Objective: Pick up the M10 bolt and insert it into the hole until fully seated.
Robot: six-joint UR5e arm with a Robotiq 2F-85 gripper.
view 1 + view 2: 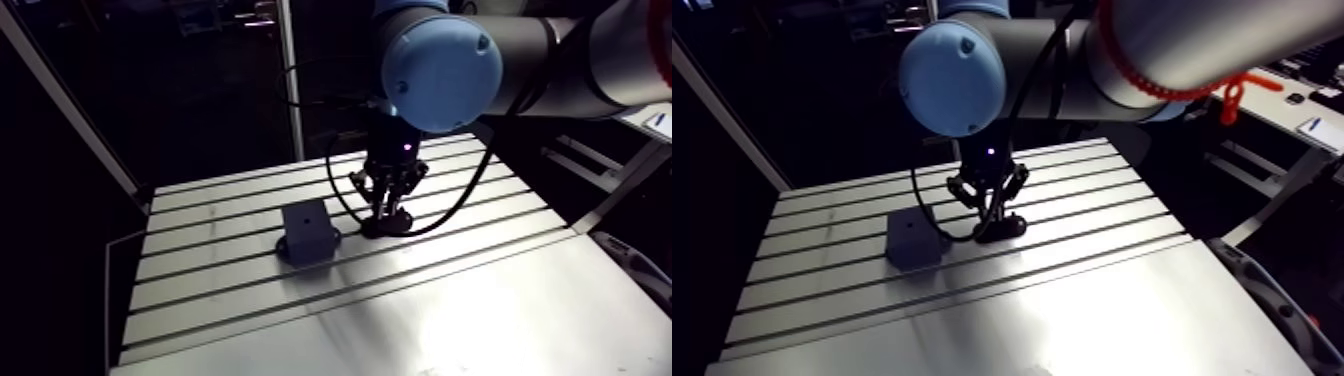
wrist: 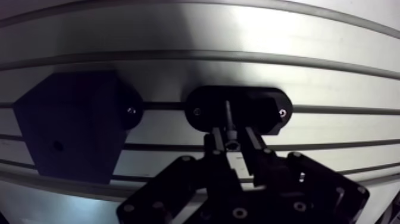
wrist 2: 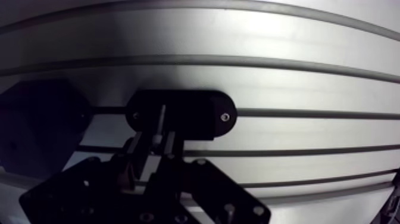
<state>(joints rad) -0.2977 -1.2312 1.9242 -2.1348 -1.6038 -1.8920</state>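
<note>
- The bolt [image 2: 228, 122] stands upright in a black oval holder [image 2: 262, 110], thin shaft down into the holder's middle and head up
- In the wrist view the bolt's head sits right at the tip of the pincer [image 2: 232, 146], which comes down over it from above
- Whether the pincer is clamped on the head or only set closely around it cannot be told from these views
- In the arm view the pincer [image 1: 385, 208] hangs straight down from the wrist, its tip just over the holder [image 1: 400, 226]
- The holder lies flat on the counter [image 2: 178, 36], its long axis along one of the counter's slots [image 2: 333, 109], with a small screw [image 2: 197, 111] near its left end and another [image 2: 282, 111] near its right end
- Just left of the holder sits a dark block [image 2: 71, 131] with angled corners, taller than the holder; the gap between them is narrow, and a small tab with a screw [image 2: 131, 110] sticks out from the block's right side toward the holder
- The block's top face has a small round hole [image 2: 58, 145], seen in the arm view as a dark dot [image 1: 306, 213]
- The counter's slots run left to right, several on the far part where the block and holder sit; the near part is a plain bright sheet [image 1: 480, 320]
</note>
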